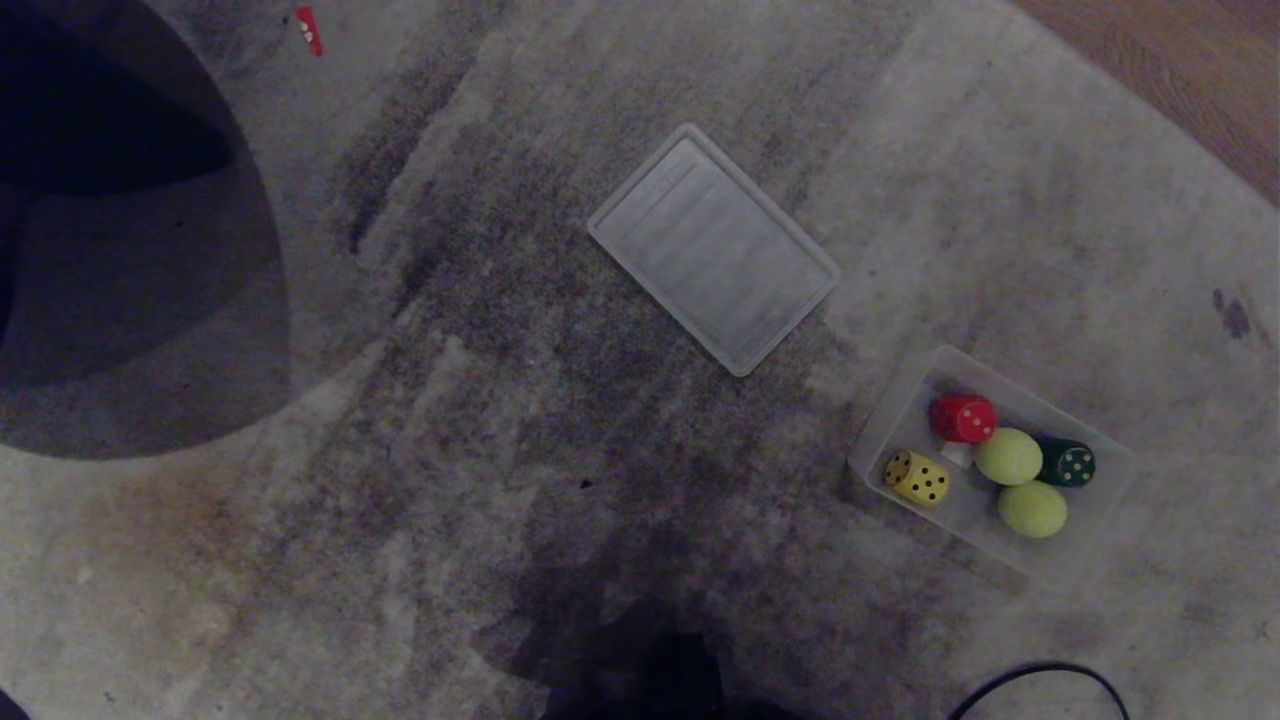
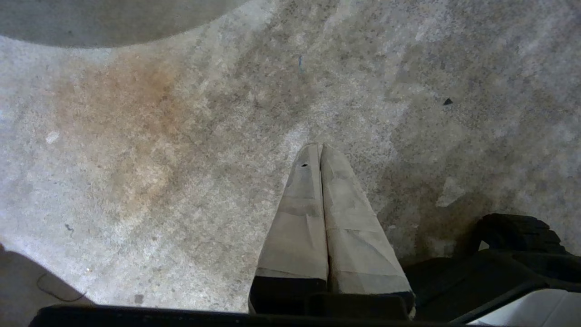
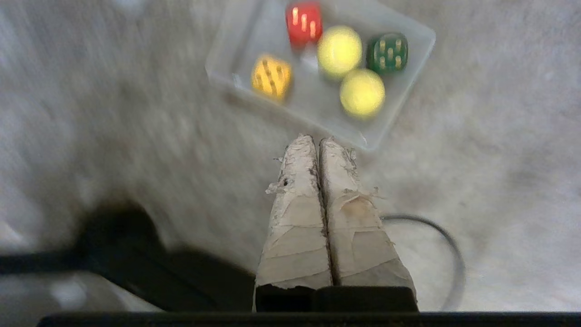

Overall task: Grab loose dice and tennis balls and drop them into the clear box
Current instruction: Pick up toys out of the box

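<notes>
Dim, grainy head view, large dark shadow [image 1: 130, 250] at upper left, right wrist view motion-blurred, left wrist view brighter

Carpet [image 1: 450, 450] open (lid [image 1: 712, 248] mid-floor).

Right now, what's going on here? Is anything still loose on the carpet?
Nothing is being handled. The clear box on the carpet holds a red die, a yellow die, a dark green die and two tennis balls. The ribbed lid lies apart. The right gripper is shut and empty short of the box; the left gripper is shut over bare carpet. No loose dice or balls show.
</notes>
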You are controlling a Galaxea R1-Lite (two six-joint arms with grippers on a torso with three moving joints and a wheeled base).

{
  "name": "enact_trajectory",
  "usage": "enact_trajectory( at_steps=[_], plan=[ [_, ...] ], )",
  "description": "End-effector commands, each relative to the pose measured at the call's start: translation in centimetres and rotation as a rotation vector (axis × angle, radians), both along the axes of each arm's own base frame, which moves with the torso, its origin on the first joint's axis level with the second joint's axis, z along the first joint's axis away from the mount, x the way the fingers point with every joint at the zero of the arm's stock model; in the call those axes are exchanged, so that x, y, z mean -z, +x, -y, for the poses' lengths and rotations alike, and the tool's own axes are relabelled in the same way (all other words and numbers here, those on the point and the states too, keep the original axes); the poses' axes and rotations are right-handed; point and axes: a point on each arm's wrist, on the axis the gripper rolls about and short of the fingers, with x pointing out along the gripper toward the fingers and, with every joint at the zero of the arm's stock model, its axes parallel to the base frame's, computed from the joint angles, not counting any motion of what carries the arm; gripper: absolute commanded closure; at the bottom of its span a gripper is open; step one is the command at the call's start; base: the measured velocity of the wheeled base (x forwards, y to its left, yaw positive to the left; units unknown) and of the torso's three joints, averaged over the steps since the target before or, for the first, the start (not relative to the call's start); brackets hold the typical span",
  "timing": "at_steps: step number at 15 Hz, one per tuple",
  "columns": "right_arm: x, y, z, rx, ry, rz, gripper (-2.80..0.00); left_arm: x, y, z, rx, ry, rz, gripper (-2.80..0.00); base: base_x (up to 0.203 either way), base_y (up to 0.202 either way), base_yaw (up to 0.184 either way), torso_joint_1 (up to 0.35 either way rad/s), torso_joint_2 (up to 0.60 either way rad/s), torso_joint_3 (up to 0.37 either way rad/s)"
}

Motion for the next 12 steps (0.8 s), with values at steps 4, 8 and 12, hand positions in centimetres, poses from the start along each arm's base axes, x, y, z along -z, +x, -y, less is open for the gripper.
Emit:
enact_trajectory(
  at_steps=[4,8,12],
  plan=[
    [0.42,0.03,-0.09,-0.040,-0.051,-0.006,0.00,0.04,0.02,0.00,0.000,-0.002,-0.002,0.00,0.000,0.000,0.000,0.000,0.00,0.000],
    [0.41,0.03,-0.09,-0.038,-0.050,-0.006,0.00,0.04,0.02,0.00,0.000,0.000,-0.002,0.00,0.000,0.000,0.000,0.000,0.00,0.000],
    [0.44,0.03,-0.09,-0.040,-0.053,-0.007,0.00,0.04,0.02,0.01,0.003,0.005,-0.003,0.00,0.000,0.000,0.000,0.000,0.00,0.000]
  ],
)
